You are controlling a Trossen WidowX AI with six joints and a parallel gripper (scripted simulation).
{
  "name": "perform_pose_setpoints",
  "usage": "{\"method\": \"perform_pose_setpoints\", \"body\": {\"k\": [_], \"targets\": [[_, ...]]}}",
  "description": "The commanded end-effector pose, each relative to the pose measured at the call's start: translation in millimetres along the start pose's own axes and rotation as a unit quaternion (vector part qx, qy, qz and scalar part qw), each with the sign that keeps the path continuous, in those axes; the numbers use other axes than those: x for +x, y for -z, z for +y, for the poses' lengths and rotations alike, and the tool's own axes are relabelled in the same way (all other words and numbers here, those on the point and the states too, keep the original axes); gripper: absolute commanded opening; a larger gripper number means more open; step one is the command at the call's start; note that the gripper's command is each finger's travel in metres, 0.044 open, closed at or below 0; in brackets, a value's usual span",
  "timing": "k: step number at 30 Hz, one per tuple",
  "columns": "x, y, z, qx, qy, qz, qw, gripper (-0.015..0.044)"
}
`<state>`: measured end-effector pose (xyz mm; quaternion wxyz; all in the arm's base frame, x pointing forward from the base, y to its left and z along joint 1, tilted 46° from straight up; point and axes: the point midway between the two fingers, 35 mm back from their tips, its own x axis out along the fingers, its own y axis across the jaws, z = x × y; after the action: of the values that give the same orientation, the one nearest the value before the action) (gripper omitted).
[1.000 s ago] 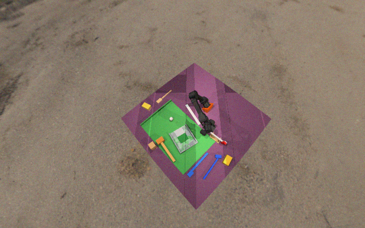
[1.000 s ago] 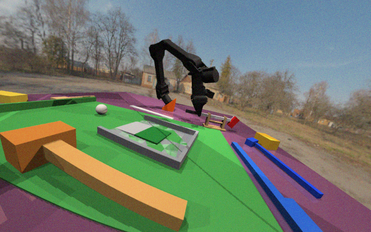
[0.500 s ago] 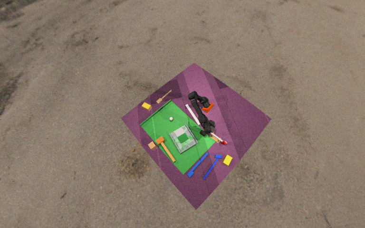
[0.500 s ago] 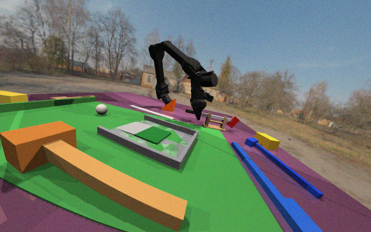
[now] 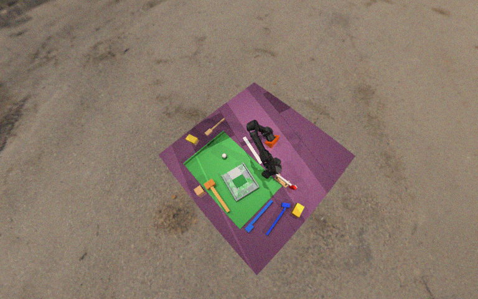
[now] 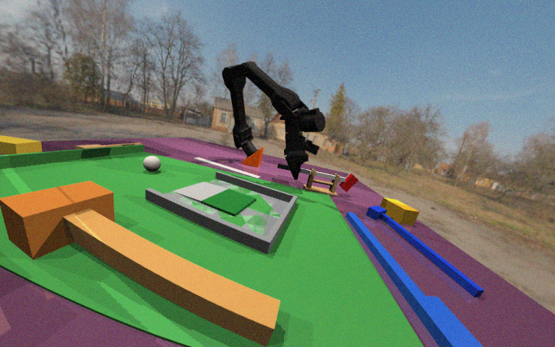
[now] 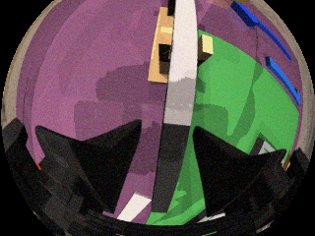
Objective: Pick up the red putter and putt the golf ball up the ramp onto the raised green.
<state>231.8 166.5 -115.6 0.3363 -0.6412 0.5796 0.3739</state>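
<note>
The red putter point(image 6: 323, 175) sits on its little wooden stand point(image 6: 321, 183) near the mat's right edge. The gripper point(image 7: 167, 157) has its fingers half-closed around the shaft, not clearly touching yet. If they bite off-center, the putter could twist or tip the stand.

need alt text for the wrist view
Fisheye view down between two dark fingers straddling the red putter shaft, not visibly touching it. The shaft runs up across a small wooden stand to its red head; purple mat left, green turf right.
</note>
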Motion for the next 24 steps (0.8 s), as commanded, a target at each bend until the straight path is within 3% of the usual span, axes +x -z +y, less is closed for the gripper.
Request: {"method": "perform_pose_setpoints", "body": {"k": [1, 4, 11, 24], "targets": [[0, 0, 0, 0.0, 0.0, 0.0, 1.0, 0.0125], [0, 0, 0, 0.0, 0.0, 0.0, 1.0, 0.0046], [0, 0, 0, 0.0, 0.0, 0.0, 1.0, 0.0], [-55, -18, -3, 0.0, 0.0, -0.002, 1.0, 0.0]]}}
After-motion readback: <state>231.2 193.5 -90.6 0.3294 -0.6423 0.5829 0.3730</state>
